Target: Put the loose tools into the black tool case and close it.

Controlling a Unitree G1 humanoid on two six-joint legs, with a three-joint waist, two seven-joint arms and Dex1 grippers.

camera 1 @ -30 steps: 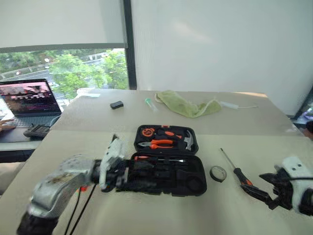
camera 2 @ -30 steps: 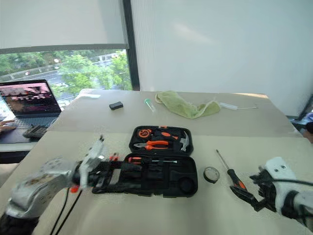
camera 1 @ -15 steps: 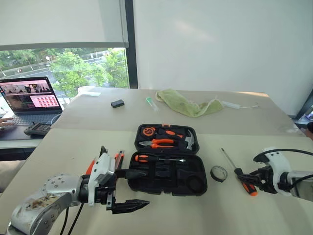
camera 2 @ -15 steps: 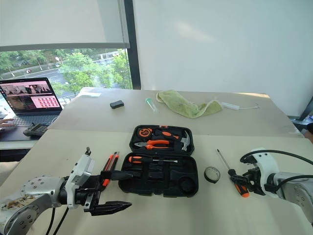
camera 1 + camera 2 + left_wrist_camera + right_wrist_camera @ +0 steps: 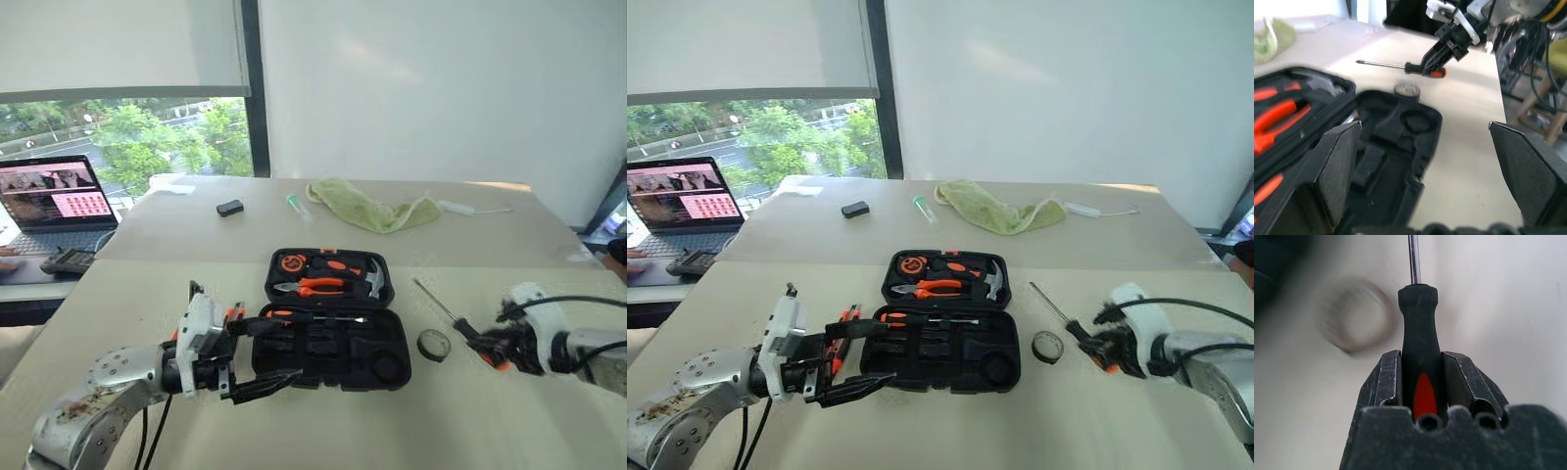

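Right gripper clamps screwdriver handle, shaft toward case lid, beside tape roll. Left gripper spread wide at open tool case front-left corner, holding nothing.

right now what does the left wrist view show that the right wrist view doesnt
Left wrist view alone: the open black tool case with its empty moulded slots, orange-handled pliers in its lid half, the green cloth, and the left tool's two fingers spread wide apart, holding nothing.

Right wrist view alone: the close-up of the grip, with the right tool's fingers pressed against both sides of the screwdriver's handle.

Both: the black-and-orange screwdriver held by the right tool, the round tape roll beside it, and the pale table.
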